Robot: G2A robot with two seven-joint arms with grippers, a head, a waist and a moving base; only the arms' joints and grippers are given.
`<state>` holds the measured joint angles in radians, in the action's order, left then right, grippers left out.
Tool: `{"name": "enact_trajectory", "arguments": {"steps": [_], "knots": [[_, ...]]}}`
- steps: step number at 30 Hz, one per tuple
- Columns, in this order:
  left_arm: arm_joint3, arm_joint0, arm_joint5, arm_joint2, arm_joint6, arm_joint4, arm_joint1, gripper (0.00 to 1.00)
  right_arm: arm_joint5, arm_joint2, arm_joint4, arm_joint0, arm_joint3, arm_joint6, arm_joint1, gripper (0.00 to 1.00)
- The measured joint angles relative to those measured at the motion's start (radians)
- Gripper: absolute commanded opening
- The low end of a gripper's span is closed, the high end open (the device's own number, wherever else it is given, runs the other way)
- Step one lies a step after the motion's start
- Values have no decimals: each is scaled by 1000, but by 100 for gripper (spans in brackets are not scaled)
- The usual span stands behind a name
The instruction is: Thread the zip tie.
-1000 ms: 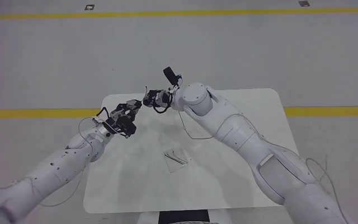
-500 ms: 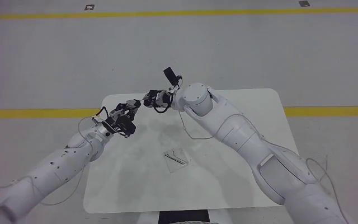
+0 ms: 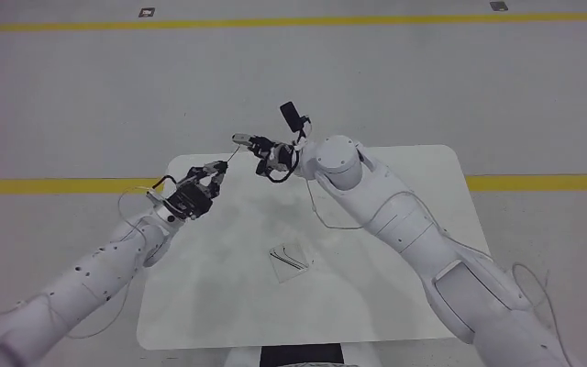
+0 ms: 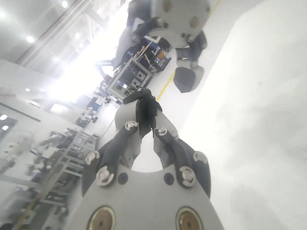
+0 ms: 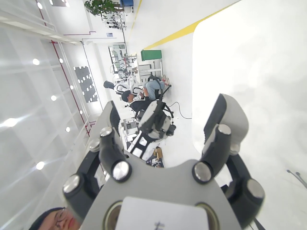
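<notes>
Left fingers [image 4: 123, 117] are clenched on the zip tie [image 4: 144, 101] above the table's [image 3: 404, 211] far-left corner, right fingers [image 5: 230, 116] released nearby. Looks light and springy, so I'd pinch just behind the loose tip.

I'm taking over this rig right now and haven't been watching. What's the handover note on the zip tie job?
Left gripper: shut on the zip tie, held up over the far left corner of the table.
Right gripper: open, holding nothing, close to the left gripper but apart from it.
Spare ties: lying flat mid-table.
Done: tie picked up.
Left: I cannot tell whether the tail is through the head. Check that first, then thread if needed.
</notes>
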<state>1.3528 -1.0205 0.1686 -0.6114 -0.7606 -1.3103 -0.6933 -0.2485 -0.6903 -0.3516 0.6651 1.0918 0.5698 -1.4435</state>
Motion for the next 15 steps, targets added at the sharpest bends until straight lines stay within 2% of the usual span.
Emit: {"name": "enact_trajectory", "arguments": {"steps": [4,5,8,10,15], "knots": [[-4,-28,-142,-47,-75,130,9,0,43,-58,46,45,31,50,31,100],[-7,-36,-190,-58,-92,161,12,0,51,-74,52,58,41,59,37,100],[-8,-53,-289,-81,-108,230,15,0,65,-102,63,82,59,82,49,100],[-7,-57,-315,-85,-114,254,15,0,66,-103,64,83,60,83,49,100],[-7,-57,-310,-85,-114,246,15,0,65,-102,63,82,59,82,49,100]]}}
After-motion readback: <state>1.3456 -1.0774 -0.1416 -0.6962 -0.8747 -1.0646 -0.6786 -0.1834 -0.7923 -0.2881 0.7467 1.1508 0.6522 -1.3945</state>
